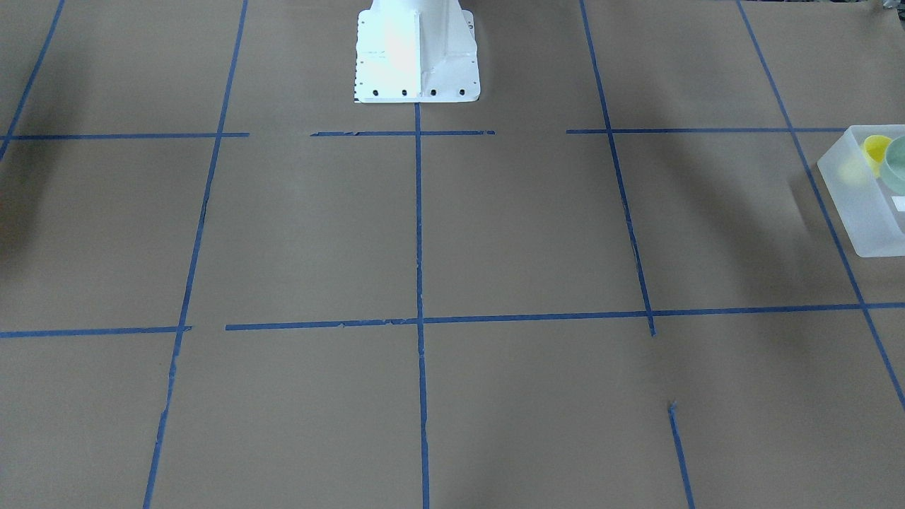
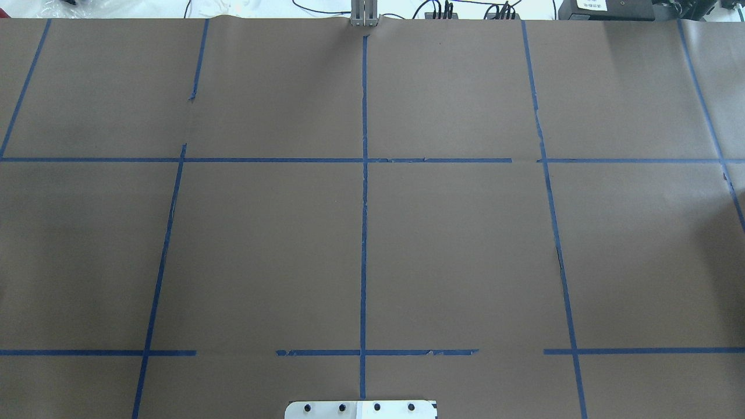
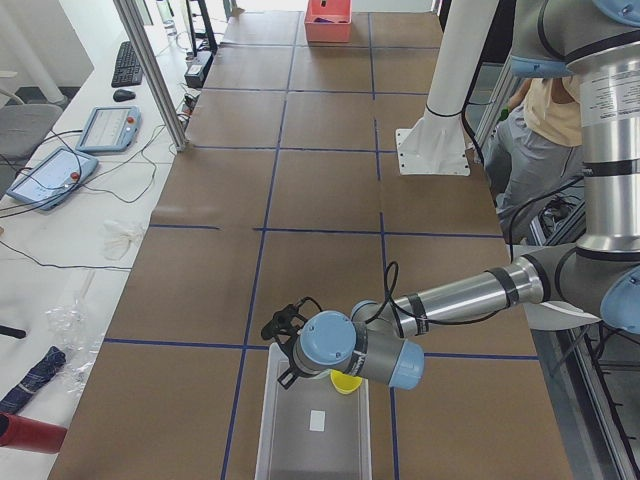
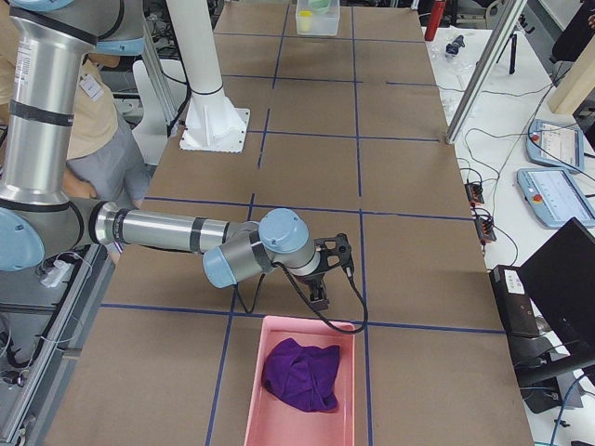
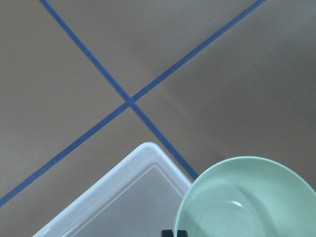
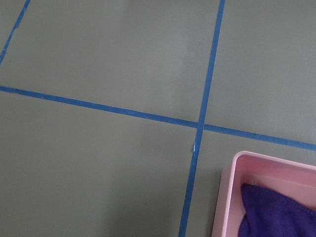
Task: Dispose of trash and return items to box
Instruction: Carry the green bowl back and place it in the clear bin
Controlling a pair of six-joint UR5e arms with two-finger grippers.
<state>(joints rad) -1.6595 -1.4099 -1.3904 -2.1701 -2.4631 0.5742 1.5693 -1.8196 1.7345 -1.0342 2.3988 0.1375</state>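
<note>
Left gripper [image 3: 283, 350] hangs over the box [image 3: 266, 430], which reads as the drop-off for the items. Mint bowl [image 5: 247, 200] sits at 5 o'clock in the left wrist view, over the box corner. Yellow cup [image 3: 346, 383] peeks out under the wrist. Bowl is gripped, fingers pinching. Far end: right gripper [image 4: 327, 269] at 12 o'clock of the pink bin [image 4: 253, 400], purple cloth [image 4: 299, 373] inside. Its finger state can't be told.
</note>
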